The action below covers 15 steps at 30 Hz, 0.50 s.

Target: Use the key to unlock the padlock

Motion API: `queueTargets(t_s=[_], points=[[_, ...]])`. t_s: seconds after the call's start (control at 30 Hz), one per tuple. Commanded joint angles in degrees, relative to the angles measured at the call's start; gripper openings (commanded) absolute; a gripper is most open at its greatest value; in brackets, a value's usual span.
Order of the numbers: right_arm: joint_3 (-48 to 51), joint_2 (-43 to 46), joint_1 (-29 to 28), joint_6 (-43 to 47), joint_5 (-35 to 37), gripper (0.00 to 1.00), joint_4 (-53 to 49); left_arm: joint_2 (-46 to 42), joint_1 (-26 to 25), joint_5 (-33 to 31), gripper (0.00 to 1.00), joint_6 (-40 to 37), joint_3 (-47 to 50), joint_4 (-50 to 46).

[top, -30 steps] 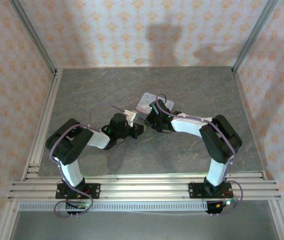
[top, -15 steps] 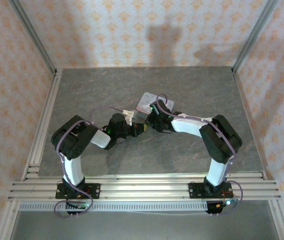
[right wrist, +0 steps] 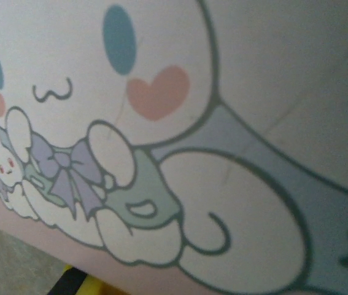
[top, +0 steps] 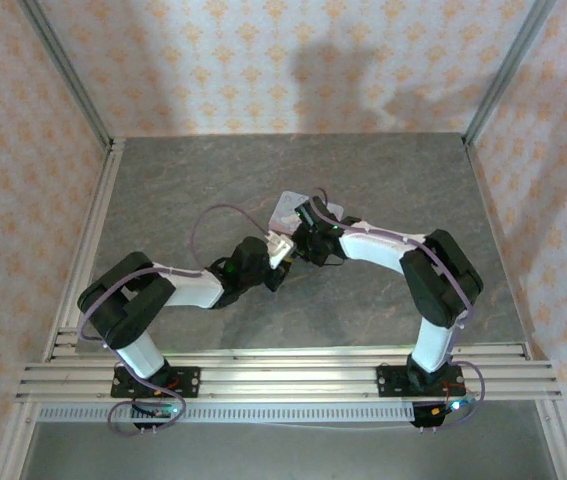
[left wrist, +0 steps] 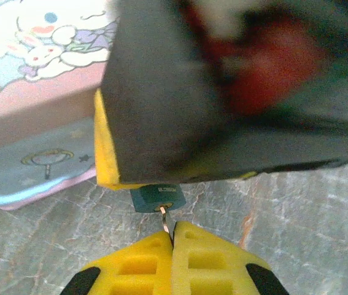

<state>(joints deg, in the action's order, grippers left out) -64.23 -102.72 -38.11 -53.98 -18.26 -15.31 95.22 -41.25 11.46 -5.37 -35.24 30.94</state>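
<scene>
**Key pinched and at the keyhole, lock braced beside the tin**

The left hand point(left wrist: 172, 232) is closed tight on the key point(left wrist: 166, 219). Its thin pale tip reaches the underside of the padlock point(left wrist: 156, 198), which sits just off the tin's point(left wrist: 32, 135) near corner, above the tabletop point(left wrist: 296, 209). The right hand point(top: 301, 249) is also closed, apparently on the padlock. The lock's upper part and shackle are hidden behind that hand's dark finger.

Both pieces look rigid, the key shiny metal, the padlock's body dark teal. The key is a slim sliver, likely to slip or twist between soft pads, so it is best pinched flat across its bow, as it is now. The padlock's body is small and smooth, so it wants clamping across its broad faces, leaving the keyhole side, turned away from the tin, free.
</scene>
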Motion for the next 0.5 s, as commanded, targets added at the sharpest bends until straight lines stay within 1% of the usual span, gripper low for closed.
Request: queueTargets(t_s=[0.0,0.03,0.17,0.3,0.37,0.47], points=[[-4.1,-0.3,-0.7,1.8,-2.5,0.00,-3.3,0.4,-3.2,-10.8,0.00,-11.0,-0.8,-4.2],[-4.5,-0.5,-0.5,2.1,-2.7,0.00,-3.7,0.7,-4.0,-12.4,0.00,-12.1,-0.8,-4.5],[-5.6,-1.0,0.0,3.2,-3.8,0.00,-5.5,2.5,-8.8,-22.3,0.00,-17.6,-0.2,-3.9],[-7.2,-1.5,0.3,5.0,-4.3,0.00,-7.8,4.5,-11.7,-27.8,0.00,-20.5,-0.8,-3.9],[-7.6,-1.4,0.4,5.6,-4.1,0.00,-8.6,4.3,-11.4,-26.5,0.00,-18.4,-1.3,-5.0],[-7.2,-0.8,0.4,5.9,-3.7,0.00,-8.4,2.6,-9.5,-20.8,0.00,-11.7,-0.5,-4.9]])
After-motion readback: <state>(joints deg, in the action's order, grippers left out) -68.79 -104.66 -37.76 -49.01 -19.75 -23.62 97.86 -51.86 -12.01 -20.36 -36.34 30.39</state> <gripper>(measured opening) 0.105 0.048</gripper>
